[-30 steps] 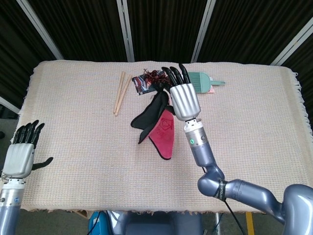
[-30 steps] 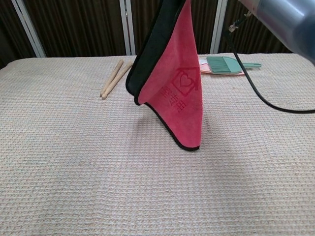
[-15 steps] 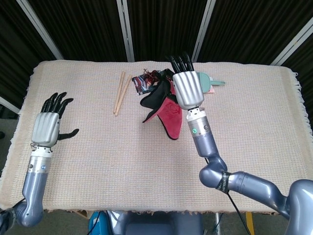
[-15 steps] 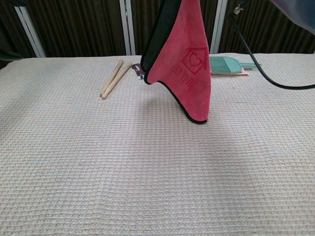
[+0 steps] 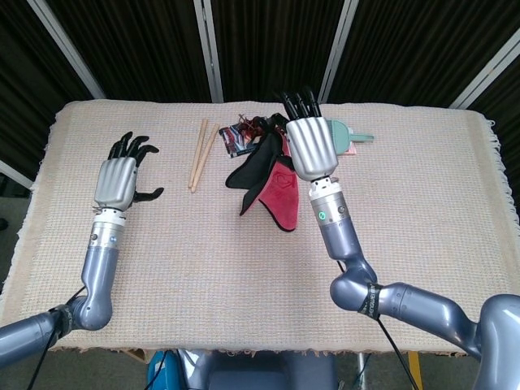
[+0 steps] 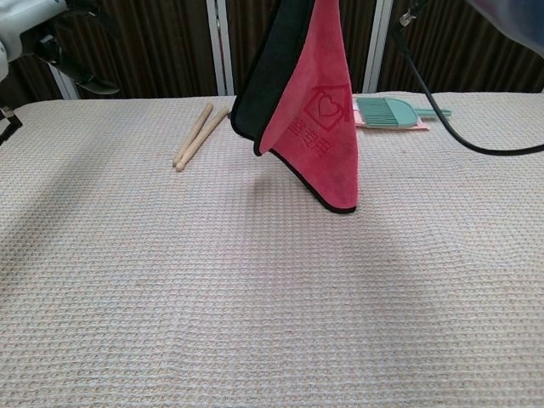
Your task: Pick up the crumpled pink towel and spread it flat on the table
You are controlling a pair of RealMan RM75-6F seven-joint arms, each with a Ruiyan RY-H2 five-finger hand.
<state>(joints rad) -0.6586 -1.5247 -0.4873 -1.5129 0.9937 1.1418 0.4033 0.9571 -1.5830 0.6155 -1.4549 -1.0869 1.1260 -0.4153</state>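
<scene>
The right hand [image 5: 310, 148] holds the hanging pink black-edged cloth towel [image 6: 314, 119]; the left hand [image 5: 119, 177], fingers apart and empty, may miss its swaying corner.

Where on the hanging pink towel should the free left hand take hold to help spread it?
Probably the low hanging corner of the pink towel, approached from the left hand's own side. The right hand holds the top, so that corner dangles free above the table.

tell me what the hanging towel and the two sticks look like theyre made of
Towel: soft fabric, probably microfibre; matte pink face, black back and edging, drapes in loose folds, printed heart-in-house logo.
Sticks: likely bare wood; pale tan, matte, rounded ends.
</scene>
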